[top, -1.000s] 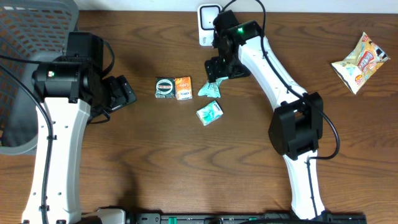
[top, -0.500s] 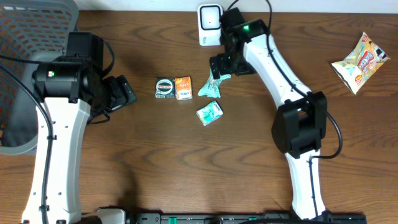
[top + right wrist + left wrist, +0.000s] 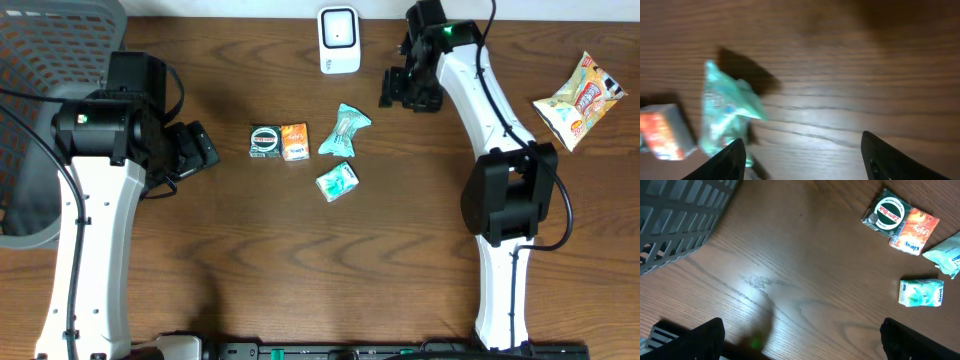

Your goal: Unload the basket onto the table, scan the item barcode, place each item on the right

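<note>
Four small items lie mid-table: a green Zam-Buk box [image 3: 265, 141], an orange box [image 3: 294, 141], a crumpled teal packet [image 3: 344, 130] and a teal tissue pack [image 3: 337, 181]. The white scanner [image 3: 339, 40] stands at the back edge. My right gripper [image 3: 390, 89] hovers right of the scanner, apart from the teal packet. In the right wrist view its jaws [image 3: 802, 162] stand open over bare wood, with the teal packet [image 3: 725, 112] off to the left. My left gripper [image 3: 200, 148] is open, left of the boxes. Its wrist view shows the Zam-Buk box [image 3: 888, 216] far ahead.
A grey slatted basket [image 3: 50, 60] fills the back left corner. A yellow snack bag [image 3: 580, 100] lies at the far right. The left wrist view also shows the orange box [image 3: 914, 230], the tissue pack [image 3: 921, 291] and the basket wall [image 3: 680, 215].
My right gripper swung right and back, away from the teal packet. The packet lies free on the table. The left arm has not moved.
</note>
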`<state>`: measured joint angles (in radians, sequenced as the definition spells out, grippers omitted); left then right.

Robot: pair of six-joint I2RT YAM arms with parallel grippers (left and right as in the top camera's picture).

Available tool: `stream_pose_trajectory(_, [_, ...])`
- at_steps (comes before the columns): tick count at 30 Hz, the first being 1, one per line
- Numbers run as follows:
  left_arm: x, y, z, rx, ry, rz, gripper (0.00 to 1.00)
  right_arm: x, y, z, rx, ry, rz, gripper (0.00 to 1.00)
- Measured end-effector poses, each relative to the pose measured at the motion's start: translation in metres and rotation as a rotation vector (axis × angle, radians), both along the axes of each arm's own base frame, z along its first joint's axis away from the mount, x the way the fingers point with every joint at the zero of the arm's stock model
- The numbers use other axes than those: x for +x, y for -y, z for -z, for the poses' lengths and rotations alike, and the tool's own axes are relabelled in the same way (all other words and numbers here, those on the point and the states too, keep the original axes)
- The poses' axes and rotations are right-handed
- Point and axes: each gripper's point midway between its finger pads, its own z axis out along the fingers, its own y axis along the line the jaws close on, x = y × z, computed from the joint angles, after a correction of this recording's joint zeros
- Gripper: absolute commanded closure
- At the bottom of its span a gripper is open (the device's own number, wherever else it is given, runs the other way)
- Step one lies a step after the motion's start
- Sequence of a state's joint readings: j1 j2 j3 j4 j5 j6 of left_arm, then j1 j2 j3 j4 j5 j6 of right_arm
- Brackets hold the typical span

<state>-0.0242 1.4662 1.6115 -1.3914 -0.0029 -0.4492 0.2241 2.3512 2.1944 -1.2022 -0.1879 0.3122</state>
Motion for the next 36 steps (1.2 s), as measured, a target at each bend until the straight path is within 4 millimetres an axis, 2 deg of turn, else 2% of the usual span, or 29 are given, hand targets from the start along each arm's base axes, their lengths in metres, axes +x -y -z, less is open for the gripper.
stream_pose_trajectory(4, [0.0,0.0,0.0,0.0,0.0,0.0,0.02,0.004,-0.023,-0.002,0.089,0.02,-0.028,0.35])
stream_pose_trajectory(7, [0.0,0.0,0.0,0.0,0.0,0.0,0.02,0.002,-0.037,0.006,0.125,0.019,-0.04,0.59])
stream_pose_trajectory(9, [0.0,0.0,0.0,0.0,0.0,0.0,0.02,-0.002,-0.049,0.015,0.144,0.011,-0.047,0.84])
stream_pose_trajectory(12, [0.0,0.0,0.0,0.0,0.0,0.0,0.02,-0.006,-0.059,0.021,0.148,0.005,-0.06,0.98])
stream_pose_trajectory(21, [0.0,0.0,0.0,0.0,0.0,0.0,0.02,-0.009,-0.091,0.02,0.147,0.051,-0.122,0.99])
stream_pose_trajectory(27, [0.0,0.0,0.0,0.0,0.0,0.0,0.02,-0.018,-0.099,0.024,0.109,0.037,-0.117,0.99])
stream_pose_trajectory(36, [0.0,0.0,0.0,0.0,0.0,0.0,0.03,-0.025,-0.098,0.059,0.029,0.059,-0.085,0.99])
